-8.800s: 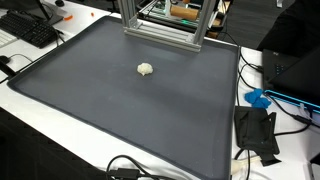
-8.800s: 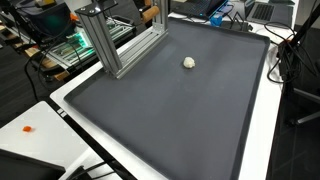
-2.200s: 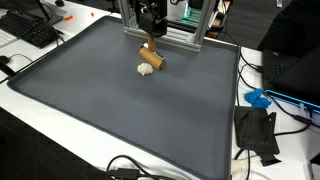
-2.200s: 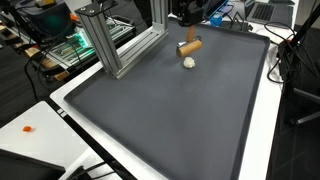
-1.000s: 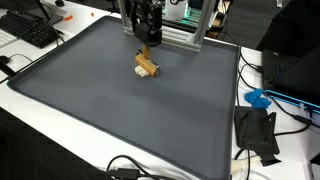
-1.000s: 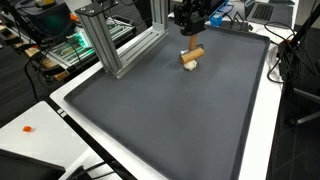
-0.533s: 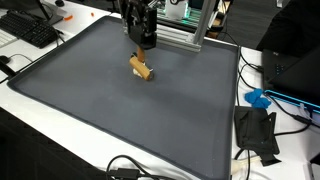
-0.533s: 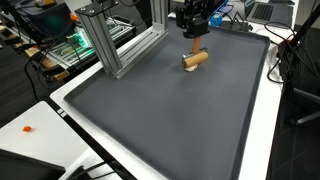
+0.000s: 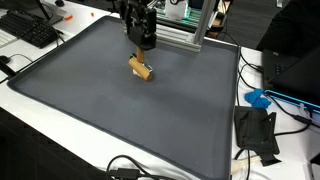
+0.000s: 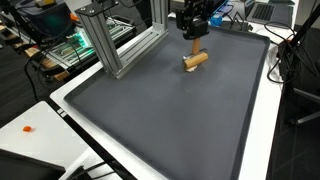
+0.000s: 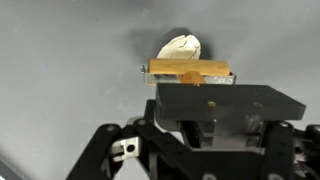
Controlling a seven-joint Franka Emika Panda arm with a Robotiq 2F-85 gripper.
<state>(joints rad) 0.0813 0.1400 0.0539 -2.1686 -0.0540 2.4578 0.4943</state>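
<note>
Wrist view: my own body fills the lower half, so the spot where my jaws meet the wooden block (image 11: 188, 72) is hidden. The block covers the near edge of the white lump (image 11: 181, 46). I cannot tell whether the two touch.

In both exterior views only a little of the lump can be made out; the block (image 9: 141, 68) (image 10: 195, 60) hangs over that spot. My arm is cut off by the top edge in both.

Keyboard (image 9: 30, 30): cut by the left edge. Blue item (image 9: 258, 98) and orange speck (image 10: 28, 128): too small to identify. Cable (image 9: 130, 168): runs off the bottom edge.
</note>
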